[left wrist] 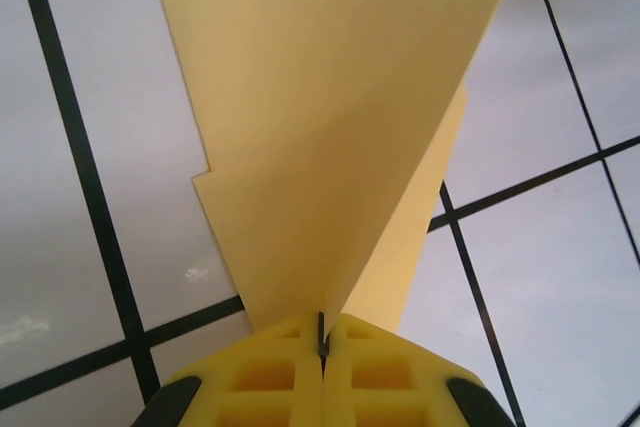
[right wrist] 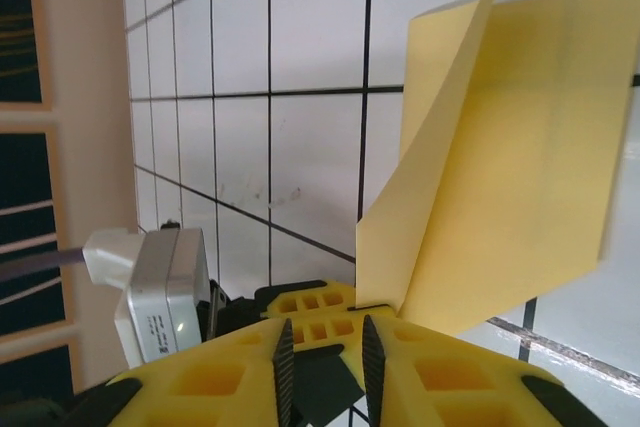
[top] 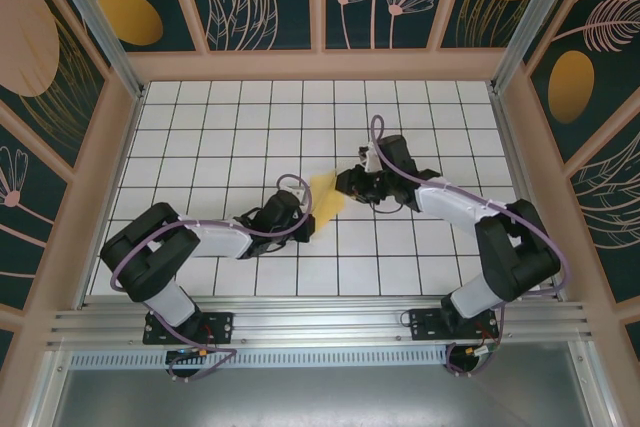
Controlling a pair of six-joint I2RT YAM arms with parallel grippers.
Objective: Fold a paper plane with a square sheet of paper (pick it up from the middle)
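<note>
The folded yellow paper [left wrist: 330, 127] rises straight ahead of the left gripper [left wrist: 322, 347], whose jaws pinch its crease. The right wrist view adds the right gripper [right wrist: 324, 357], narrowly parted and empty, with the paper just past its fingertips.

- The table [top: 230, 127] is a flat white top ruled into square tiles by thin black grid lines [top: 338, 237].
- A pale wooden border [top: 320, 65] runs along its far edge and down both sides.
- At the near edge sits an aluminium rail [top: 320, 322], with the left arm base [top: 190, 327] and the right arm base [top: 450, 324] bolted onto it.
- Up close, one tile carries a few faint grey scuff marks [right wrist: 270, 197].
</note>
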